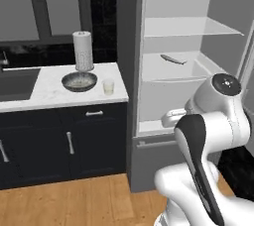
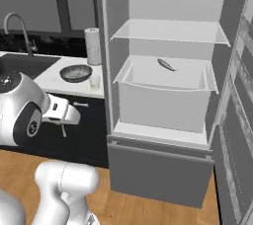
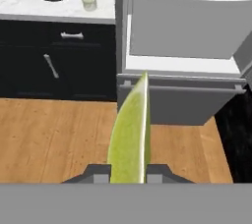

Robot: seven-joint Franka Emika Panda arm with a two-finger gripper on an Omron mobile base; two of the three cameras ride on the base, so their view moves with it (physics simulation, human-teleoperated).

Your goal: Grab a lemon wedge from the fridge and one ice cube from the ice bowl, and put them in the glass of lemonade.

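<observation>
Pincer [image 3: 129, 173] is clamping the lemon wedge [image 3: 130, 134] between nearly closed fingers, the wedge standing upright above the wooden floor in front of the open fridge [image 2: 168, 100]. Glass of lemonade [image 1: 108, 87] is sitting on the marble counter [image 1: 49, 91] just beside the ice bowl [image 1: 79, 81], well apart from the hand. Risk, as judged: the thin wedge is presenting little surface to grip, so a fast swing toward the counter could shake it loose onto the floor.
</observation>
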